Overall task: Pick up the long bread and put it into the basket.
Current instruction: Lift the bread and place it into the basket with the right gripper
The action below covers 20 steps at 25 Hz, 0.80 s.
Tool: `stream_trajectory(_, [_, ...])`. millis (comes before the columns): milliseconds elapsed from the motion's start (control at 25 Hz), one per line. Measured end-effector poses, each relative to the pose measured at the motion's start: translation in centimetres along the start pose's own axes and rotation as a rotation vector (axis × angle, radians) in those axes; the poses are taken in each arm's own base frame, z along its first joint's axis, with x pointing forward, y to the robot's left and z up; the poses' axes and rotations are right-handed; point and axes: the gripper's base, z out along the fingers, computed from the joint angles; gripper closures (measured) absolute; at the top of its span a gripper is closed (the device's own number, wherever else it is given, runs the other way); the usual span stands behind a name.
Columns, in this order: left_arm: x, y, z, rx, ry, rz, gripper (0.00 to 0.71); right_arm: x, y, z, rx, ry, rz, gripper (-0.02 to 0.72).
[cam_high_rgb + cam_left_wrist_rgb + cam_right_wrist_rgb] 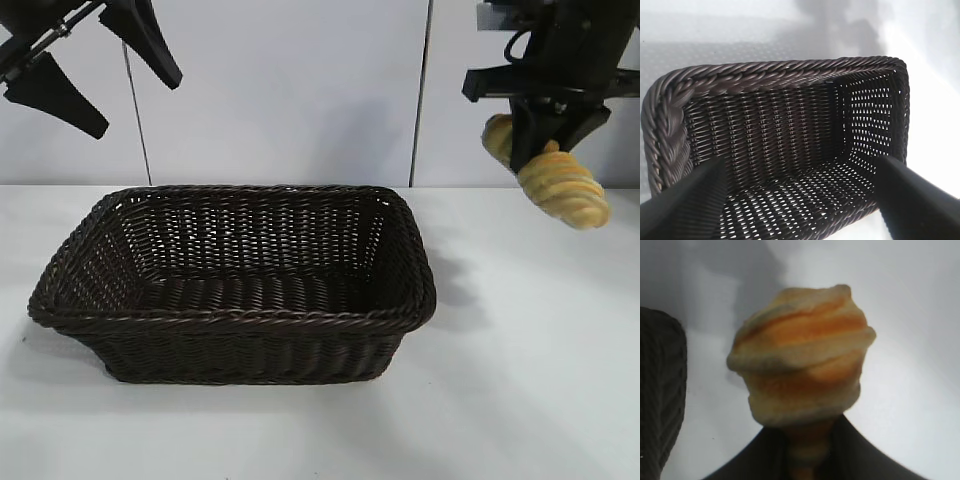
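The long bread [556, 178], a golden loaf with spiral ridges and orange stripes, hangs in the air at the upper right, tilted, well above the table. My right gripper [545, 140] is shut on its middle. In the right wrist view the long bread [802, 355] sticks out end-on from between the dark fingers [860, 455]. The dark brown wicker basket [60, 275] stands on the table at centre left, with nothing in it. My left gripper [95, 70] hangs high at the upper left, open, above the basket [765, 75].
The white table [530, 380] spreads to the right of and in front of the basket. A pale wall with two dark vertical seams [422, 90] stands behind. The basket's edge [660, 385] shows to one side in the right wrist view.
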Motion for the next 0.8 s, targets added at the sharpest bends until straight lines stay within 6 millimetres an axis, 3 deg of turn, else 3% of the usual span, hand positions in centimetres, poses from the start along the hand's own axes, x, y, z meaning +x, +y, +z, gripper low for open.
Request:
stream_trajectory(240, [0.0,0.0,0.0,0.0,0.0,0.0,0.124,0.1,4.7,0.0,-0.039,-0.009,-0.107,0.566])
stream_trajectory(560, [0.0,0.0,0.0,0.0,0.0,0.0,0.124,0.4,12.5,-0.4,-0.117,-0.12,-0.259,0.566])
stream_trajectory(800, [0.0,0.0,0.0,0.0,0.0,0.0,0.124,0.4,16.1,2.0,-0.155,-0.157,-0.311,0.566])
